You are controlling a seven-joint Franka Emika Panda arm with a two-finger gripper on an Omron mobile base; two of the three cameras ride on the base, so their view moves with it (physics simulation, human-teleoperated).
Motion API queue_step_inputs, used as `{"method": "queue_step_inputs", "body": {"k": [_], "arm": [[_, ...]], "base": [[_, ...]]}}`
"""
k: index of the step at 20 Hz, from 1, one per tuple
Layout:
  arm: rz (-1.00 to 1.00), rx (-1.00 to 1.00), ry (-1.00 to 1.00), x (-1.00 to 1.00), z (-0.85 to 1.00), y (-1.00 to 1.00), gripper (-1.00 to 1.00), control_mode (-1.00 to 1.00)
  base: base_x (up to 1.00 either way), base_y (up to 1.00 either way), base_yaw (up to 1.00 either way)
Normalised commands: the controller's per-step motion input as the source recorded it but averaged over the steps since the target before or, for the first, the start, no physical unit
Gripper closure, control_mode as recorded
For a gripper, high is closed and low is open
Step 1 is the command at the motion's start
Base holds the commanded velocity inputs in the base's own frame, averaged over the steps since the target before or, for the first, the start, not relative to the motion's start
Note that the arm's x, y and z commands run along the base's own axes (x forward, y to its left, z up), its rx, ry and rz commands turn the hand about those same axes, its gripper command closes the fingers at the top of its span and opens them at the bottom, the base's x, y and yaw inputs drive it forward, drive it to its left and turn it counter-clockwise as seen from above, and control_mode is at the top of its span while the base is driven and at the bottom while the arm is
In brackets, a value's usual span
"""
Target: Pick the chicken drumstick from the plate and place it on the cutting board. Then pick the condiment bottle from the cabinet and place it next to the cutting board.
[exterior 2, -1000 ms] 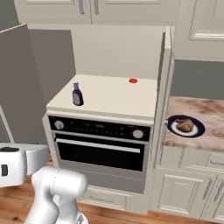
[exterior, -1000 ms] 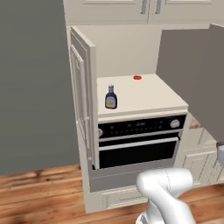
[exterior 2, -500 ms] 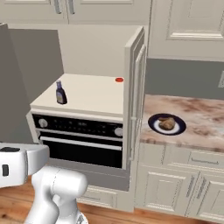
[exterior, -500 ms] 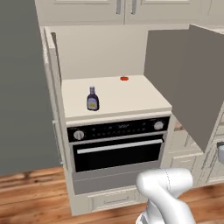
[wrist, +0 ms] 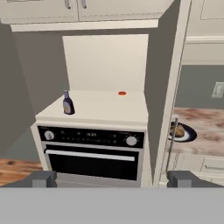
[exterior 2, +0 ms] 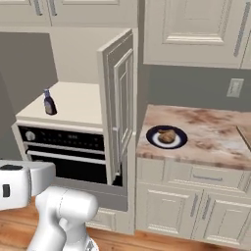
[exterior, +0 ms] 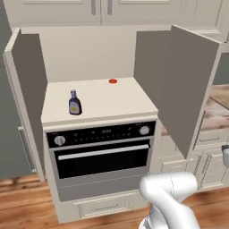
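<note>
The condiment bottle (exterior: 74, 103) (exterior 2: 48, 103) (wrist: 67, 103) stands upright on the cream shelf of the open cabinet (exterior: 98, 100), near its front left, above the oven. To the cabinet's right, the chicken drumstick (exterior 2: 166, 136) (wrist: 178, 130) lies on the navy-rimmed plate (exterior 2: 179, 142) on the marbled counter. A pale tan corner at the counter's right edge looks like the cutting board (exterior 2: 245, 137). My gripper (wrist: 112, 180) is open and empty, well back from the cabinet and facing the oven front.
A small red disc (exterior: 112, 81) (wrist: 122, 93) lies at the back of the shelf. The cabinet's right door (exterior: 190, 91) (exterior 2: 120, 100) swings out between shelf and counter (exterior 2: 215, 132). The left door (exterior: 24, 89) also stands open. A black oven (exterior: 103, 154) sits below.
The base has driven, so the whole picture has shifted: the cabinet slides left in the right base view and the plate comes nearer the middle. No object has moved; the gripper stays open.
</note>
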Motion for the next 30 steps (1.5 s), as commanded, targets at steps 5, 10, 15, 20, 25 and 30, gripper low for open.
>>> {"method": "queue_step_inputs", "body": {"k": [5, 10, 15, 20, 25, 30], "arm": [[0.00, 0.00, 0.00, 0.00, 0.00, 0.00, -1.00, 1.00], [0.00, 0.00, 0.00, 0.00, 0.00, 0.00, -1.00, 1.00], [0.00, 0.00, 0.00, 0.00, 0.00, 0.00, -1.00, 1.00], [0.00, 0.00, 0.00, 0.00, 0.00, 0.00, -1.00, 1.00], [0.00, 0.00, 0.00, 0.00, 0.00, 0.00, -1.00, 1.00], [0.00, 0.00, 0.00, 0.00, 0.00, 0.00, -1.00, 1.00]], "base": [[0.00, -0.48, 0.00], [0.00, -0.51, 0.00], [0.00, -0.50, 0.00], [0.00, -0.50, 0.00], [0.00, -0.49, 0.00], [0.00, -0.47, 0.00]]}}
